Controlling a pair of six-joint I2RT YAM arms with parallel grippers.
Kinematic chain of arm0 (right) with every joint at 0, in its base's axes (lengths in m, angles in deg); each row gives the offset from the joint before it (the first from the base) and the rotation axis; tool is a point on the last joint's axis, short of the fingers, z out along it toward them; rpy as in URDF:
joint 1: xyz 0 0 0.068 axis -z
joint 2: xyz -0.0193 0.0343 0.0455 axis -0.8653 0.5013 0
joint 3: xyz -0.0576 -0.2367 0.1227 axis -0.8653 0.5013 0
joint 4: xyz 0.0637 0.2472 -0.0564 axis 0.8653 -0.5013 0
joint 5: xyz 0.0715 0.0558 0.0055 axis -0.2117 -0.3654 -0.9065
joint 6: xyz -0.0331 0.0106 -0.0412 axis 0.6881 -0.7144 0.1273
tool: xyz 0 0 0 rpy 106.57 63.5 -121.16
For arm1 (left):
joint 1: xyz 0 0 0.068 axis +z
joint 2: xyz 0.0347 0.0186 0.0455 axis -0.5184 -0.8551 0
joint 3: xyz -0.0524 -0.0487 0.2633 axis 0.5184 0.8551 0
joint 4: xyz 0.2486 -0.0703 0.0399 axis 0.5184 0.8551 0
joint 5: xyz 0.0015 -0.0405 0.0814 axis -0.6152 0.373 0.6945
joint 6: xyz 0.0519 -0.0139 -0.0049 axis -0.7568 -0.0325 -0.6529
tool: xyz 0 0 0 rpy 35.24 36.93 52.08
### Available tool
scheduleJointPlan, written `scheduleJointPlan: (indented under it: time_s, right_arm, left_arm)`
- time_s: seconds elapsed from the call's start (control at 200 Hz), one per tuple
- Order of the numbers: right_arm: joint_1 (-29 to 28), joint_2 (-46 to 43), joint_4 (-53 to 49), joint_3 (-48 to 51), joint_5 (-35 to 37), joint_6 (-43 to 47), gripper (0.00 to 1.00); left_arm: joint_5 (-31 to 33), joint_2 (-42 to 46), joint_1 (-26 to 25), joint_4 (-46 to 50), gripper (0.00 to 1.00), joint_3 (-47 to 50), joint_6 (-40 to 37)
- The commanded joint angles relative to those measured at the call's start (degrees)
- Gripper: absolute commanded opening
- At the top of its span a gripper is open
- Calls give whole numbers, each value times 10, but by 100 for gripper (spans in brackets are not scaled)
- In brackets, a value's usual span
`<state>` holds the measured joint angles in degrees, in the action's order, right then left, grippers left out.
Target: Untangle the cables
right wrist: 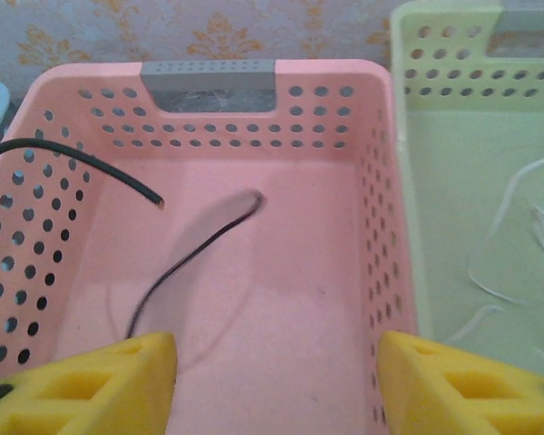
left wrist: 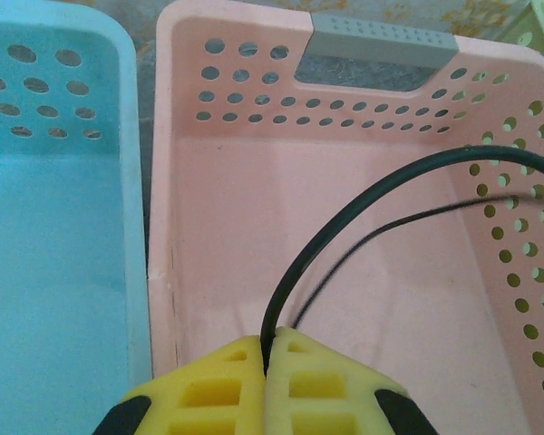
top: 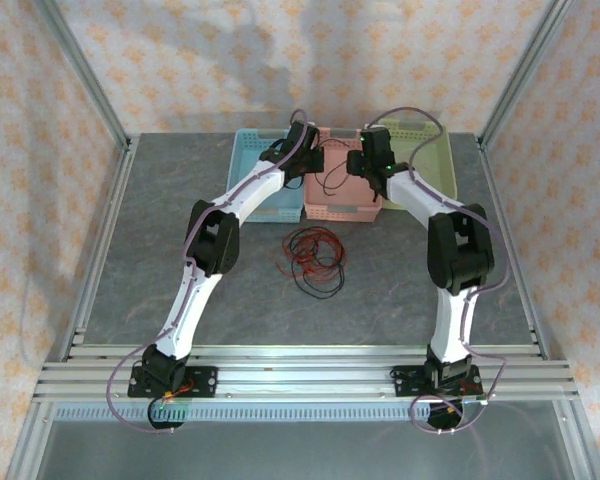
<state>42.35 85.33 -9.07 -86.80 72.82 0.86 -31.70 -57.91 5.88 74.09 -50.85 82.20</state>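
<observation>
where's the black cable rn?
In the left wrist view, the black cable is pinched in the shut left hand and arcs right over the pink basket, which sits between the blue basket and the green basket.

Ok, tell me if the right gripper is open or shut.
Open: the right gripper has its yellow fingers spread wide above the pink basket.

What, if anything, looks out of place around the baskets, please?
The black cable, pinched in the left gripper, arches above the floor of the pink basket instead of lying in it.
</observation>
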Motion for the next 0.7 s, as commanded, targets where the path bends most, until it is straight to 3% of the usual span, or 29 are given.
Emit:
scheduleJointPlan:
  time_s: [0.0, 0.235, 0.32, 0.431, 0.691]
  right_arm:
    - [3, -66, -15, 38, 33, 1, 62]
    - [3, -168, -4, 116, 27, -18, 63]
    - [3, -197, -1, 139, 21, -26, 63]
    - [3, -231, 0, 163, 15, -32, 63]
    - [3, -299, 0, 216, 0, -46, 64]
  left_arm:
    - [12, -7, 2, 8, 0, -18, 5]
    - [-40, -14, 0, -2, 0, -19, 0]
    - [-40, -15, -3, -1, 22, -20, 1]
    - [-29, -14, -3, 0, 39, -20, 3]
    - [5, 24, -10, 8, 50, -21, -21]
